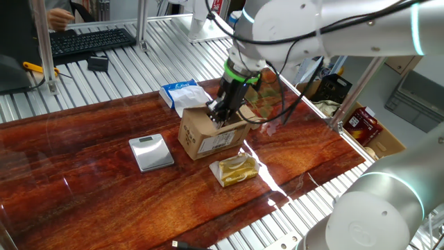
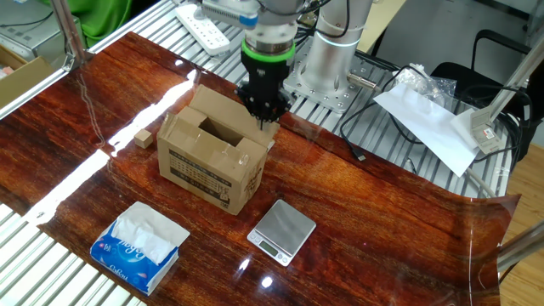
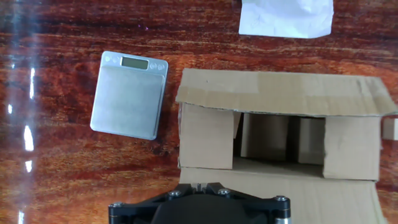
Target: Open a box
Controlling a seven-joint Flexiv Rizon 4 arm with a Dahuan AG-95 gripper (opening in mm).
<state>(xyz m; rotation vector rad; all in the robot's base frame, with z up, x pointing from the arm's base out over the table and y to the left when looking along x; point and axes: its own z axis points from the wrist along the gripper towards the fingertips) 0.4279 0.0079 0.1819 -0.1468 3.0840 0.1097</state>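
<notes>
The box (image 1: 208, 135) (image 2: 208, 161) is a small brown carton with a white printed label, standing mid-table. Its two long flaps are folded outward. The two short flaps (image 3: 205, 135) lie partly inward, leaving a dark gap into the inside. My gripper (image 1: 220, 117) (image 2: 265, 115) points down at the box's top edge on the arm's side. In the hand view its fingertips (image 3: 199, 184) stand close together over the near long flap (image 3: 280, 199), by that flap's left end. They look shut, with nothing clamped between them.
A small silver scale (image 1: 151, 151) (image 2: 283, 231) (image 3: 129, 93) lies beside the box. A blue-and-white tissue packet (image 1: 182, 94) (image 2: 140, 246) and a gold foil pack (image 1: 236, 169) lie on other sides. A little wooden block (image 2: 143, 137) sits near one corner. Metal rails border the tabletop.
</notes>
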